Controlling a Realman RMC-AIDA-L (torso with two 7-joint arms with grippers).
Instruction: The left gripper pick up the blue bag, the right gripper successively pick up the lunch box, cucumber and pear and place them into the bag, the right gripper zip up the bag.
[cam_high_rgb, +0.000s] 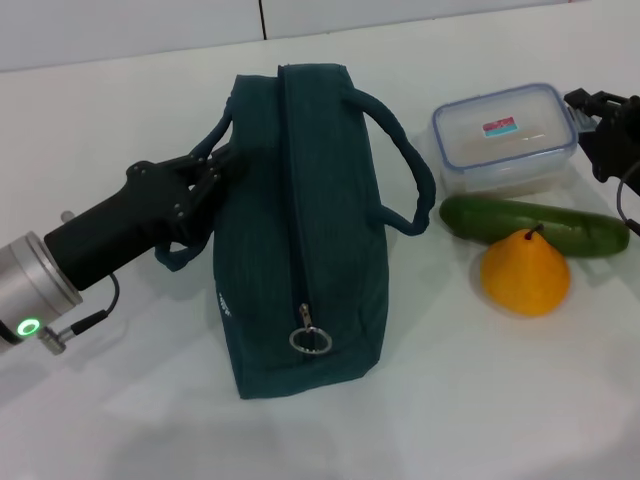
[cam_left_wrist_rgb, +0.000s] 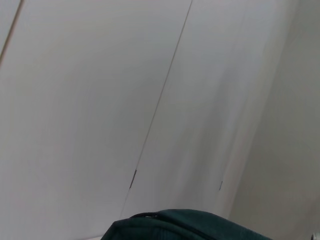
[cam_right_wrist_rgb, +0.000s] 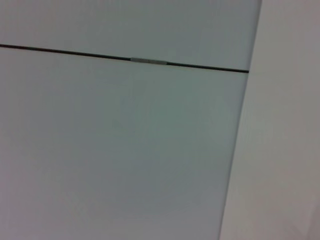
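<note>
Head view: left gripper (cam_high_rgb: 215, 170) at the blue bag's (cam_high_rgb: 300, 230) left handle, jaws' state unclear. Bag zipped on counter (cam_high_rgb: 120, 420). Risk: handle slips. Right gripper (cam_high_rgb: 610, 125) beside lunch box (cam_high_rgb: 505, 135), jaws unclear.

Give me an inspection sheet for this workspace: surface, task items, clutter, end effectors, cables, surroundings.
Surface: white table.
Bag: dark teal, lying on the table, zipper looks closed, ring pull at the near end.
Lunch box: clear, lid on, behind the cucumber.
Cucumber: lying flat, between lunch box and pear.
Pear: yellow-orange, upright, in front of the cucumber.
Clutter: nothing seen.
Left end effector: at the bag's left side by the near handle; grip state cannot be told.
Right end effector: beside the lunch box's right end, grip state unclear.
Cables: thin black lead on the left arm; one by the right end effector.
Surroundings: pale wall panels with seams.
</note>
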